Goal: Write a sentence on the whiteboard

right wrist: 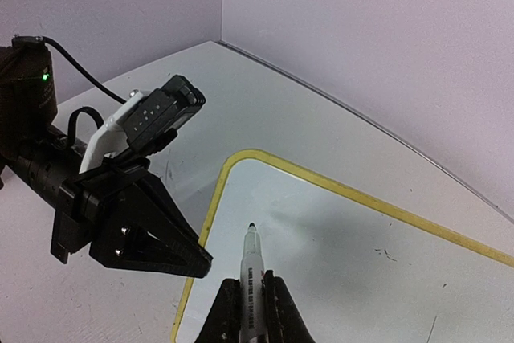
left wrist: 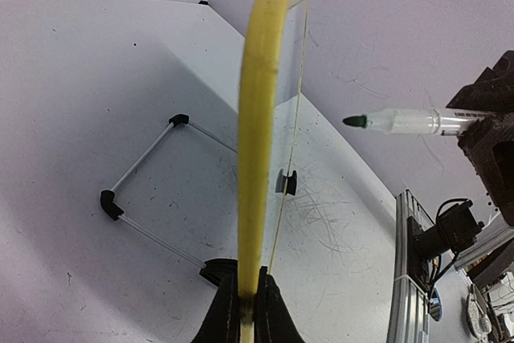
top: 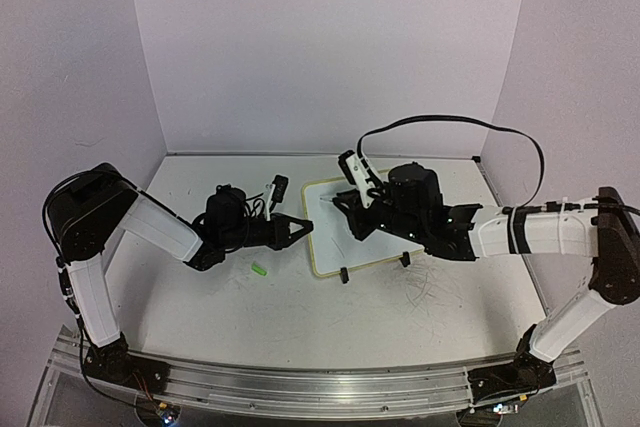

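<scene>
Whiteboard pinched at its left rim by left gripper; right gripper clamped on marker above it.
Looks light, stiff, slick-faced; rim seems the best hold.

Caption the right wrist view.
Right claw holds a marker over the whiteboard while the left claw grips its yellow rim.

Looks glossy and smooth across the whiteboard, white face, matt yellow plastic rim. Under the whiteboard, thin bare-metal wire stand, black rubbery caps. Around the whiteboard, scuffed matt tabletop. Near the whiteboard, clear plastic marker.
</scene>
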You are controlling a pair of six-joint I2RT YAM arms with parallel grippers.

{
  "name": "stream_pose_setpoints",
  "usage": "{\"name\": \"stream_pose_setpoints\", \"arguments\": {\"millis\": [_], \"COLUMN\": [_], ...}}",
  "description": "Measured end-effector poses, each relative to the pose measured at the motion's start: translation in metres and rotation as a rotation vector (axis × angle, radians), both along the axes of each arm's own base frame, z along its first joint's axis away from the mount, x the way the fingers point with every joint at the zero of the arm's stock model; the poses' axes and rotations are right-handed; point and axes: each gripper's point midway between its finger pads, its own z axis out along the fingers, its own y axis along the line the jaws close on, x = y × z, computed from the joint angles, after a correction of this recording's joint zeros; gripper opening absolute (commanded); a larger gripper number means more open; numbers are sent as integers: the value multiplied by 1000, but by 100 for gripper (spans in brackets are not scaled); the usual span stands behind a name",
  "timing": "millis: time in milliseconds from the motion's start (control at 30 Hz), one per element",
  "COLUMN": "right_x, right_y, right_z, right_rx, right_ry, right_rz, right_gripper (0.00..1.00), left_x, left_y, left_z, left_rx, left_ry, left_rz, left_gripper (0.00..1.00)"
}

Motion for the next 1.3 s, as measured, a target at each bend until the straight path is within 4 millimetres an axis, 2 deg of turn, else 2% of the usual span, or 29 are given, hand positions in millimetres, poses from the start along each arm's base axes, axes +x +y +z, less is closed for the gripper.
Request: {"name": "stream_pose_setpoints", "arguments": {"millis": [667,1300], "right_x": [7,14], "right_y": [7,6], "right_z": [-5,-13], "right_rx": [2,-9], "right_ry": [-5,-14], "right_rz": [-8,-48], "right_gripper": [0,0], "left_x": [0,0], "left_y": [0,0], "left_z": [0,0], "left_rx": [0,-1], "left_ry": [1,2], "left_rz": [0,1], "left_gripper": [0,0]}}
